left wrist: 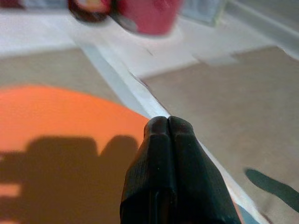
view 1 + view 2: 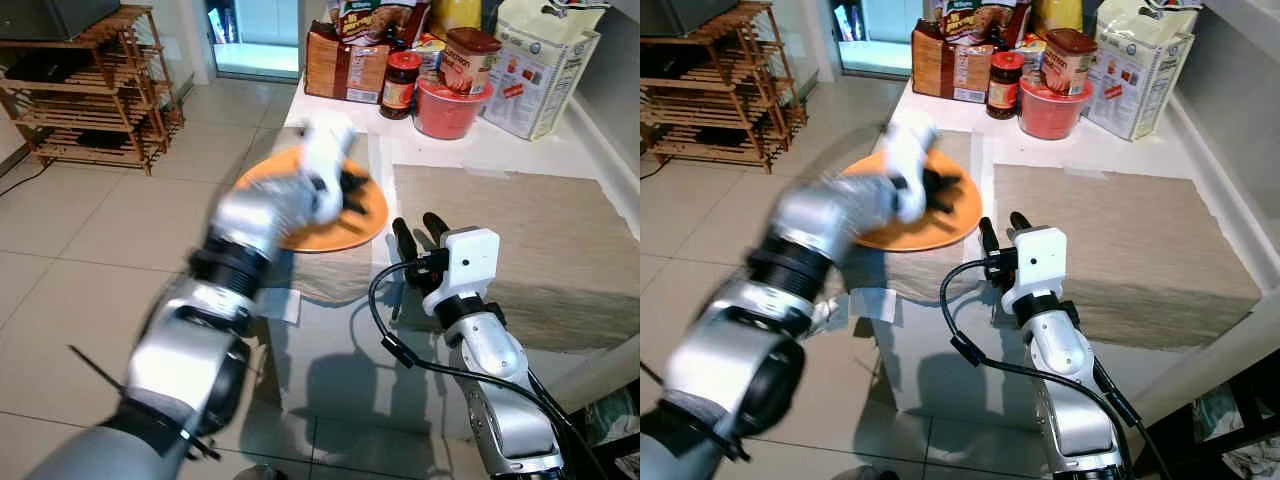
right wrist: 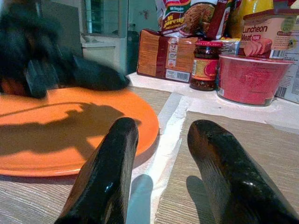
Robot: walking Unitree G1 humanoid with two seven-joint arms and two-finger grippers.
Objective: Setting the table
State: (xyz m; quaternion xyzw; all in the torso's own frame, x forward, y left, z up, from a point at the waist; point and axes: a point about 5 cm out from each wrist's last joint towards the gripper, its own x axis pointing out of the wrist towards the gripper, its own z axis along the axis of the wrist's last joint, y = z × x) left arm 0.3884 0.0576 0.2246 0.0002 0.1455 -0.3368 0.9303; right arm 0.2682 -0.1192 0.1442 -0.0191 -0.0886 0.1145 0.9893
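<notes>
Over the orange plate [image 2: 345, 225] on the tabletop [image 2: 520, 150], your left gripper [image 1: 168, 122] hovers, jaws pressed together, empty. Your right gripper [image 3: 161, 135] sits just beside the plate's rim, jaws parted, empty.

A tin [image 3: 270, 29] on top of the red bowl [image 3: 250, 78] reads "Luncheon Meat"; other labels are too small to read.

My arms are silver metal with black bands at the joints. The right gripper [image 2: 420, 232] has two long black fingers under a white housing. A black cable [image 2: 385, 330] loops beside that forearm.
</notes>
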